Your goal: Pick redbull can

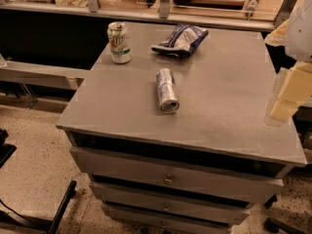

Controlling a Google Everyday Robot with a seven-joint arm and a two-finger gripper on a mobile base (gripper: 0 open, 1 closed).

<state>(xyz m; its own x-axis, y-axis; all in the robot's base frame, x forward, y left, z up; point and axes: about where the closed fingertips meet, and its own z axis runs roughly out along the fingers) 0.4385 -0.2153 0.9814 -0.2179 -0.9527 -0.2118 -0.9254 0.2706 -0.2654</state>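
Observation:
The redbull can (166, 89) is slim, silver and blue. It lies on its side near the middle of the grey cabinet top (219, 106), its shiny silver end facing the front edge. My gripper (285, 101) shows at the right edge of the camera view as pale, cream-coloured parts, above the cabinet's right side. It is well to the right of the can and apart from it.
A green-and-white soda can (119, 42) stands upright at the back left of the top. A blue-and-white foil snack bag (181, 39) lies at the back centre. The cabinet has several drawers (168, 179) below. A counter with rails runs behind. Black legs stand on the floor at the left.

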